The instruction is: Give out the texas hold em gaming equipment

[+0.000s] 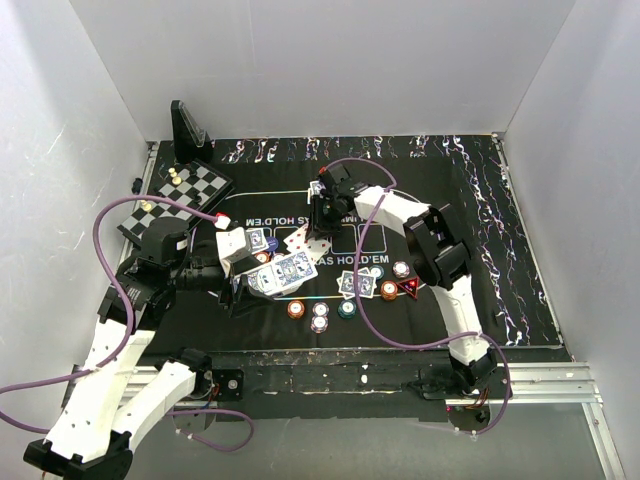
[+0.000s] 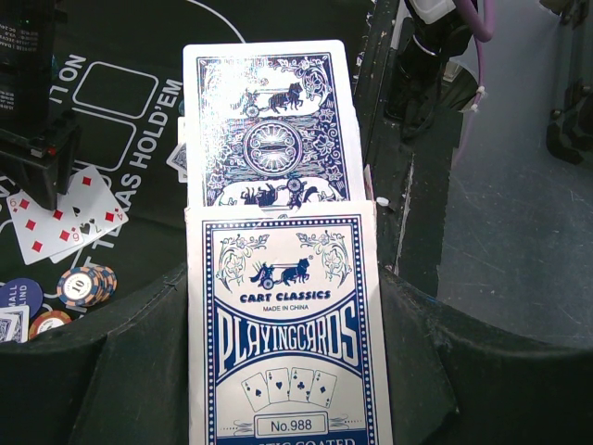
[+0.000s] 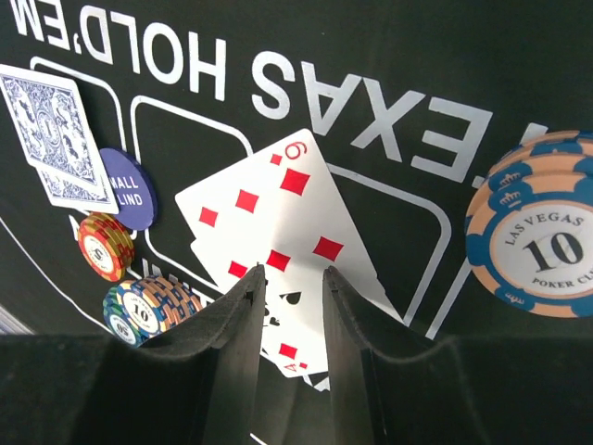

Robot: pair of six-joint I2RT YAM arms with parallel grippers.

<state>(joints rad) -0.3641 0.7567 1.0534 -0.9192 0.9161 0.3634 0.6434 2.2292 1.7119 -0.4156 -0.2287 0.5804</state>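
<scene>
Card box (image 2: 287,343) sits clamped in left gripper (image 2: 283,278), one card (image 2: 269,120) poking out. Right gripper (image 3: 295,275), jaws apart, hovers over face-up red six (image 3: 269,209) on mat (image 3: 519,74); best lift straight up, avoid dragging it.

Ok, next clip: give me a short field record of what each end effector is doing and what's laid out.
left end effector: shut on card box, with a blue-backed card sticking out of its top
right end effector: open, just above the six of diamonds; contact unclear
six of diamonds: face up on the mat, on top of other face-up cards
10 chip: on top of a stack of chips, apart from those cards
chessboard: far left
</scene>
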